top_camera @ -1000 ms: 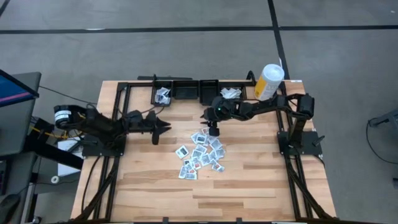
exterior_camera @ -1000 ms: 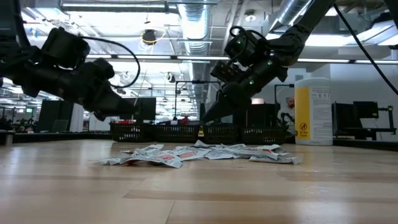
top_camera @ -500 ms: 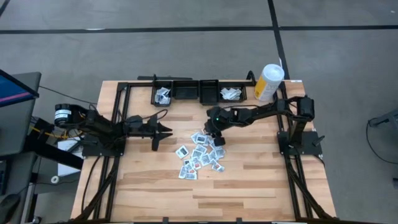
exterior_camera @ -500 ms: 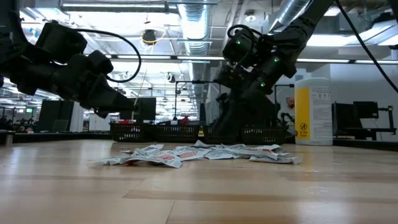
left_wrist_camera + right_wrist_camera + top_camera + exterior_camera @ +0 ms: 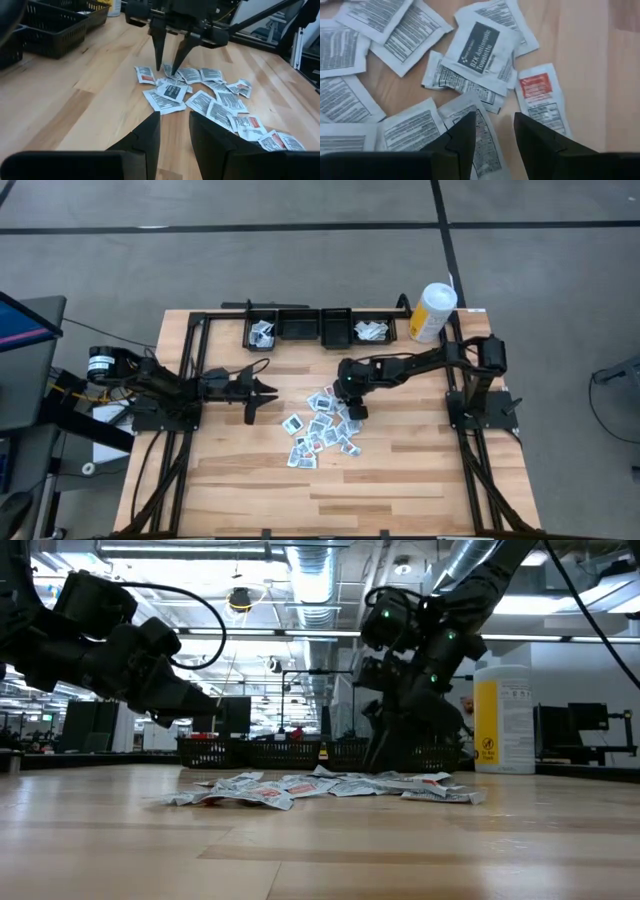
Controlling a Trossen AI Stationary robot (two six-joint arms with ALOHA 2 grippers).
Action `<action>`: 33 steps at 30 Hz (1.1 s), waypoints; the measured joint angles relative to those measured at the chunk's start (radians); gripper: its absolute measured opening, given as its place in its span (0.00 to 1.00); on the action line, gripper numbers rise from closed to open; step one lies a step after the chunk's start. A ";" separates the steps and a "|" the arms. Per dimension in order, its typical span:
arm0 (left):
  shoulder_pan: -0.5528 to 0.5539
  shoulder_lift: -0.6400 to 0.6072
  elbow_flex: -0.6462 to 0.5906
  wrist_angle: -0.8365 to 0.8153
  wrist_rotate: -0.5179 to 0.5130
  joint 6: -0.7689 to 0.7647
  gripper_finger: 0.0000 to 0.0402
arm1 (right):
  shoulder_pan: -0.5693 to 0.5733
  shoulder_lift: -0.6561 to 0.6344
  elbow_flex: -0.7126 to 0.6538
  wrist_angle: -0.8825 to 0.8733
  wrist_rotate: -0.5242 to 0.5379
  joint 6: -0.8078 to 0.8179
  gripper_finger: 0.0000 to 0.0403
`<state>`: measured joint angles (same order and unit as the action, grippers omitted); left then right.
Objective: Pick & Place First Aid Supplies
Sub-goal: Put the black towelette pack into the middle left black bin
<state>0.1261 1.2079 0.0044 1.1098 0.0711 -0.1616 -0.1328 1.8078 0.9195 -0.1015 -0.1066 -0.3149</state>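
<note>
The first aid packets (image 5: 322, 427) lie in a loose, overlapping pile at mid-table, white with grey print and a few with red labels (image 5: 536, 86). My right gripper (image 5: 351, 406) is open and points down over the pile's far right part. In its wrist view (image 5: 494, 135) its fingers stand either side of a printed packet (image 5: 481, 131). The left wrist view shows my right gripper's two tips (image 5: 167, 70) down at the packets. My left gripper (image 5: 266, 393) is open and hovers left of the pile, pointing toward it (image 5: 175, 131). My right gripper comes at the pile's far right part from above, pointing down, its open fingertips (image 5: 159, 66) at the level of the top packets. Whether they touch a packet I cannot tell.
Black bins (image 5: 318, 328) line the far edge; the leftmost (image 5: 262, 332) and rightmost (image 5: 372, 330) hold packets. A tall white-and-yellow canister (image 5: 432, 312) stands at the far right. Bare wood lies toward the near edge (image 5: 330, 490).
My right gripper has moved from nearer the bins toward the near edge and down, and its open fingers now stand at the pile's far right part. The packets have stayed where they were.
</note>
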 joint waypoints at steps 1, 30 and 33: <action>0.000 0.000 0.000 0.002 0.000 0.000 0.26 | 0.002 -0.013 0.000 -0.002 0.000 0.000 0.32; -0.009 0.000 0.000 0.026 0.000 0.007 0.26 | 0.117 -0.498 -0.548 0.413 -0.001 0.270 0.32; -0.009 0.000 0.000 0.028 0.000 0.007 0.26 | 0.127 -0.436 -0.548 0.469 0.003 0.255 0.32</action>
<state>0.1169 1.2079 0.0044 1.1381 0.0711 -0.1543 -0.0055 1.3721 0.3712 0.3671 -0.1040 -0.0599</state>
